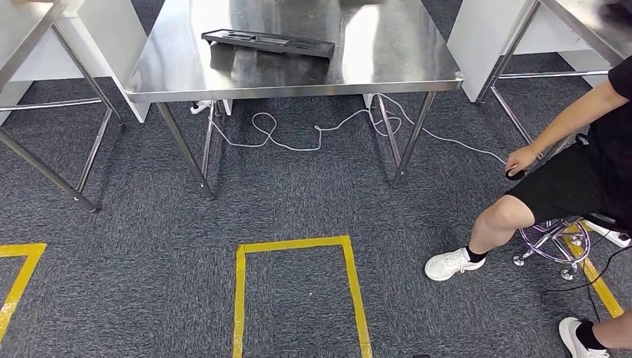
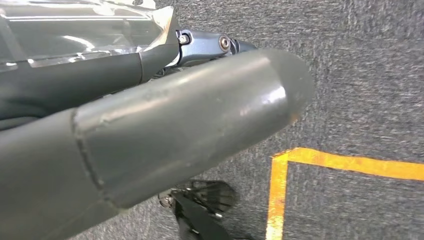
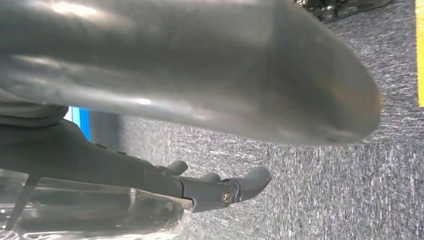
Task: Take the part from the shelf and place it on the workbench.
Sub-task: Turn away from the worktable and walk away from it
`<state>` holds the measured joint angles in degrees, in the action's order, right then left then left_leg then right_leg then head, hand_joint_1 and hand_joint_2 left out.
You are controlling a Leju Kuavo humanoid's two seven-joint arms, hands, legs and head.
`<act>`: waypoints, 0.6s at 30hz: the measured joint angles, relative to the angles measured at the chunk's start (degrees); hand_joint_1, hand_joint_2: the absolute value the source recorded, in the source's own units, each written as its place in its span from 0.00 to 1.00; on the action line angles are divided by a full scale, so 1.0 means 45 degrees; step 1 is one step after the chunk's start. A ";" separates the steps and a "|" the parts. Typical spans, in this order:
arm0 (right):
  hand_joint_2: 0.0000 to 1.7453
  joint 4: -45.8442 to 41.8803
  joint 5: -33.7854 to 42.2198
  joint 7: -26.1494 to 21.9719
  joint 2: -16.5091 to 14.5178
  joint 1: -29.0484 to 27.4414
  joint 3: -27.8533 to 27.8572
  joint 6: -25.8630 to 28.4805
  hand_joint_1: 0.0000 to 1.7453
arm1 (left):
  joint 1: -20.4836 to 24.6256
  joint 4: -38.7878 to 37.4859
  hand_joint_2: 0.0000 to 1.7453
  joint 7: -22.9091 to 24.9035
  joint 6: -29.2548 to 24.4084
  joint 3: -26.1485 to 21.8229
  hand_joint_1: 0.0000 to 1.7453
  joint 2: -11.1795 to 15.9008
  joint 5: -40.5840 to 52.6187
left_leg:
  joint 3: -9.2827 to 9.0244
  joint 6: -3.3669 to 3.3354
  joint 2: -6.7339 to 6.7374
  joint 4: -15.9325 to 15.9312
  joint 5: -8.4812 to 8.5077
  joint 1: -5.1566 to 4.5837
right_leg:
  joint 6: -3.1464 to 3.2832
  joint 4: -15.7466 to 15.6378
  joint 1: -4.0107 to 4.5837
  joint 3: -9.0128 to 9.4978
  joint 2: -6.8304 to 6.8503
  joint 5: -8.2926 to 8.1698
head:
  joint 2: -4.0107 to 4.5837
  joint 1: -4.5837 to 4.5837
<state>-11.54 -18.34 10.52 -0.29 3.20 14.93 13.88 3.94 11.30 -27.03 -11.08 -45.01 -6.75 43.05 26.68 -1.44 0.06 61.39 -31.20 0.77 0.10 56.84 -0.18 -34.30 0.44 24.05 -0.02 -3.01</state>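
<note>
The head view looks forward and down from high up, across grey carpet (image 1: pixel 149 224) with yellow tape lines (image 1: pixel 298 245) to the near edge of a shiny steel bench (image 1: pixel 298 82). Each wrist view sits close behind its own hand, left hand (image 2: pixel 165 130) and right hand (image 3: pixel 200 70), facing the floor. All three share carpet and yellow tape.

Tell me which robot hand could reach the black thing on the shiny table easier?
Probably left, barely: the black part lies slightly left of centre on the table. The left hand and right hand both hang empty over carpet.
</note>
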 joint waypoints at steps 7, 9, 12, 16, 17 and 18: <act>0.00 0.0068 -0.0499 -0.0450 0.0061 -0.0008 -0.0298 0.0195 0.00 | 0.0002 -0.0016 0.00 -0.0007 0.0028 0.0000 0.00 0.0030 0.0022 | 0.0036 -0.0453 0.0131 -0.1562 0.0473 -0.0095 | -0.0231 0.1106 -0.0011 -0.0744 -0.0012 0.0804 | 0.0004 -0.0004; 0.00 0.0073 -0.0527 -0.0469 0.0070 -0.0006 -0.0342 0.0242 0.00 | -0.0005 -0.0014 0.00 -0.0016 0.0034 -0.0002 0.00 0.0043 0.0032 | 0.0494 -0.0485 0.0149 -0.1552 0.0835 -0.0113 | -0.0189 0.2674 -0.0066 -0.0990 -0.0035 0.1916 | 0.0002 -0.0039; 0.00 0.0073 -0.0579 -0.0488 0.0090 0.0007 -0.0371 0.0296 0.00 | -0.0003 -0.0015 0.00 -0.0021 0.0057 -0.0002 0.00 0.0040 0.0037 | 0.1230 -0.0387 0.0211 -0.1454 0.1379 -0.0099 | -0.0710 0.3669 -0.0175 -0.0467 -0.0038 0.1467 | 0.0002 -0.0039; 0.00 0.0074 -0.0736 -0.0485 0.0089 0.0050 -0.0493 0.0310 0.00 | 0.0006 -0.0006 0.00 -0.0022 0.0042 -0.0003 0.00 0.0050 -0.0014 | 0.1980 -0.0091 0.0227 -0.1081 0.1881 -0.0110 | -0.0737 0.0146 -0.0184 0.2248 -0.0076 0.1537 | 0.0001 -0.0045; 0.00 0.0075 -0.0767 -0.0482 0.0085 0.0063 -0.0535 0.0308 0.00 | 0.0008 -0.0003 0.00 -0.0022 0.0009 -0.0003 0.00 0.0055 -0.0027 | 0.2060 -0.0010 0.0230 -0.1041 0.1984 -0.0125 | -0.0585 -0.0463 -0.0125 0.2571 -0.0091 0.1822 | 0.0000 -0.0041; 0.00 0.0078 -0.0798 -0.0477 0.0086 0.0054 -0.0568 0.0306 0.00 | 0.0003 -0.0005 0.00 -0.0019 -0.0024 -0.0004 0.00 0.0055 -0.0031 | 0.2105 0.0069 0.0234 -0.1025 0.2094 -0.0117 | -0.0434 -0.0708 -0.0093 0.2600 -0.0100 0.1930 | 0.0000 -0.0033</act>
<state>-11.19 -21.93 8.38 0.10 3.45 12.38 15.26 3.95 11.28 -27.11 -11.18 -45.03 -6.50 42.91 36.15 -1.14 1.12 56.78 -21.77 0.24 -1.86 53.65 -0.60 -22.60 -0.01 32.74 -0.02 -3.15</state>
